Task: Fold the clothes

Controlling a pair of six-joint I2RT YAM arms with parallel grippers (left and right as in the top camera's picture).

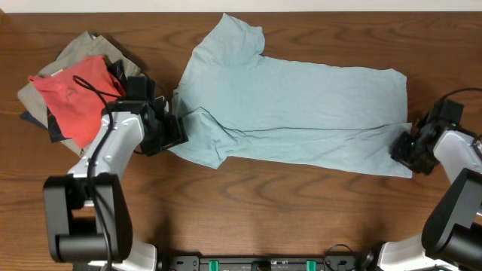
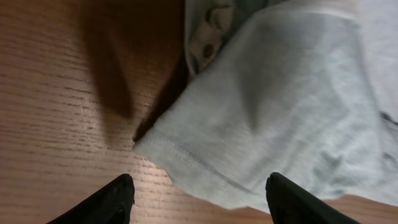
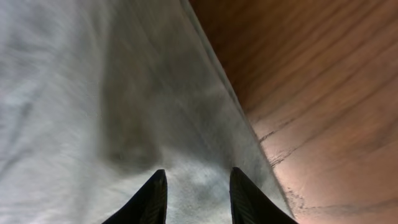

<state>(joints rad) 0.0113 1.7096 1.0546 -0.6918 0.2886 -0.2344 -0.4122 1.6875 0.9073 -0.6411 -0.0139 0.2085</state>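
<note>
Far left of the brown wood-grain desk [image 1: 263, 203], a heap: a crumpled khaki-beige garment [image 1: 34, 94] underneath, a red-orange garment [image 1: 75, 94] on top. Just beside that heap comes my left arm, and my left gripper [image 2: 200, 180] sits at the left end of the pale light-blue short-sleeved T-shirt of thin soft fabric [image 1: 301, 105]. From the left wrist, my fingers [image 2: 118, 199] stand wide apart with nothing between them, just above the desk, and a stitched edge of the shirt lies right ahead of them.

On to the middle: the T-shirt lies flat, stretched left to right across the desk. One sleeve points at the far edge, another lies folded onto the body near my left gripper, and a long crease runs along the near side.

At the right end, my right gripper [image 3: 196, 177] is over the shirt's corner, beside its edge and the bare wood. The fingers there are close together, a narrow gap with pale fabric showing in it. Whether they pinch the cloth, I cannot tell.
</note>
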